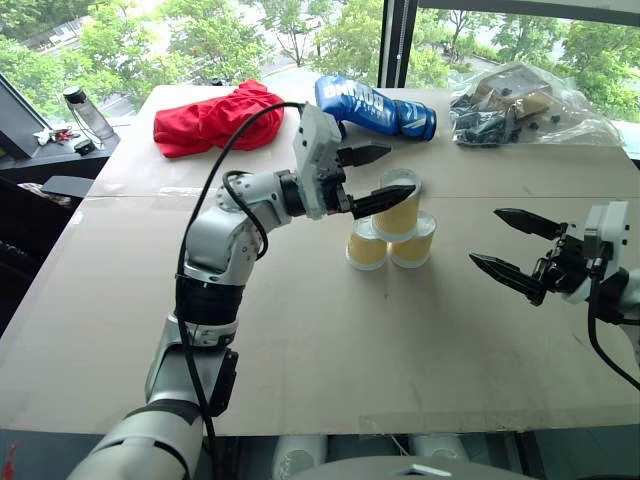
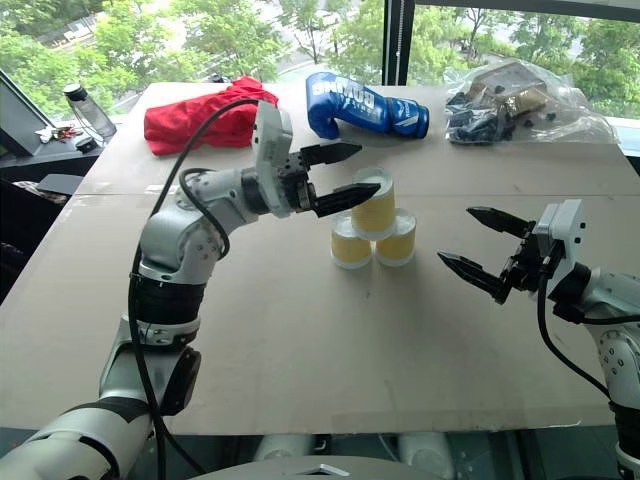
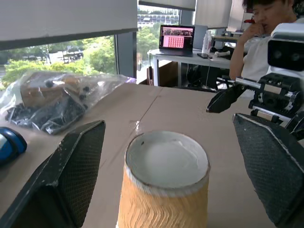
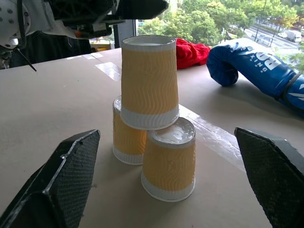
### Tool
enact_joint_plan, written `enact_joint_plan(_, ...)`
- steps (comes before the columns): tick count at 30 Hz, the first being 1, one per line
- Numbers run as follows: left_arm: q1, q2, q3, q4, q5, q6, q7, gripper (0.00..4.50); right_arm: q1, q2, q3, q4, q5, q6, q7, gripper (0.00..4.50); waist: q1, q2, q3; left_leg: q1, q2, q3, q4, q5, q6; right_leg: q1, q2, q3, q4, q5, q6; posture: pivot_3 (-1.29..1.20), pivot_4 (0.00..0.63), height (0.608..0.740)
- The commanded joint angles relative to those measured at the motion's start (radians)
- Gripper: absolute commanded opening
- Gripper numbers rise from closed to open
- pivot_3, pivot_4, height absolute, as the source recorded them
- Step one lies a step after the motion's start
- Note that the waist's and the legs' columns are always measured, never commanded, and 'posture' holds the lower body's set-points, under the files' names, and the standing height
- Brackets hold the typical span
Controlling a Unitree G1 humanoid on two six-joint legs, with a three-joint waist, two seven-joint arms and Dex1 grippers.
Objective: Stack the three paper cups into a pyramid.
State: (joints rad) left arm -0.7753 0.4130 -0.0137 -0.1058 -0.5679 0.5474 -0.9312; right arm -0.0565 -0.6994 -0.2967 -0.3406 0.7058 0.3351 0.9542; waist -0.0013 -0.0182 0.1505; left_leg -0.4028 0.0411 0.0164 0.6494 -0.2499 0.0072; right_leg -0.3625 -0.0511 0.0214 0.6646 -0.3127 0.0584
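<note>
Left claw (image 1: 372,178) released, straddling top cup (image 1: 397,207) of pyramid (image 4: 151,118), right claw (image 1: 510,246) spread wide, well apart

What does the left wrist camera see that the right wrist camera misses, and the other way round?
Left wrist view: a plastic bag of parts, a laptop and a seated person beyond the table. Right wrist view: the two lower cups and a red cloth. Shared: the top cup, resting on the lower two, and the blue boxing glove.
</note>
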Motion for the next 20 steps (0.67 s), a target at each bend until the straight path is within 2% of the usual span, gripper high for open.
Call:
enact_joint_plan(1,0.057,0.036,0.128,-0.129,-0.131,0.09,0.054,4.4,0.029,0.014,-0.012,0.053,-0.054,-0.078,0.025,4.5,-0.001,0.0,0.0,0.0,0.0,0.0,0.0,0.0,0.0,0.0,0.0,0.0,0.0,0.0,0.0,0.0,0.15,0.74)
enact_joint_plan(9,0.568,0.185,0.154,-0.361,-0.01,0.089,0.154,4.4,0.05,0.098,0.068,0.264,-0.198,-0.257,0.054,4.5,-0.013,0.002,0.0,0.004,0.002,0.002,-0.001,0.0,0.0,0.001,0.0,0.003,0.001,0.0,0.0,0.0,0.15,0.74)
enact_joint_plan(13,0.751,0.14,0.168,-0.4,0.055,0.002,0.245,4.4,0.063,0.12,0.105,0.385,-0.271,-0.355,0.078,4.5,0.003,0.002,0.0,0.004,0.002,0.002,-0.001,-0.001,0.002,0.002,-0.002,0.002,0.0,0.0,0.0,0.0,0.15,0.74)
enact_joint_plan(18,0.886,0.129,0.103,-0.367,0.213,-0.106,0.315,4.4,0.052,0.122,0.133,0.515,-0.331,-0.445,0.101,4.5,0.001,0.002,-0.001,0.006,0.0,0.003,0.0,-0.002,0.004,0.004,-0.003,0.003,0.0,0.0,0.0,0.0,0.15,0.74)
enact_joint_plan(20,0.902,0.126,0.089,-0.361,0.233,-0.107,0.328,4.4,0.039,0.119,0.135,0.536,-0.33,-0.452,0.117,4.5,0.001,0.002,-0.001,0.006,0.0,0.003,0.0,-0.002,0.004,0.005,-0.002,0.003,0.0,0.0,0.0,0.0,0.15,0.74)
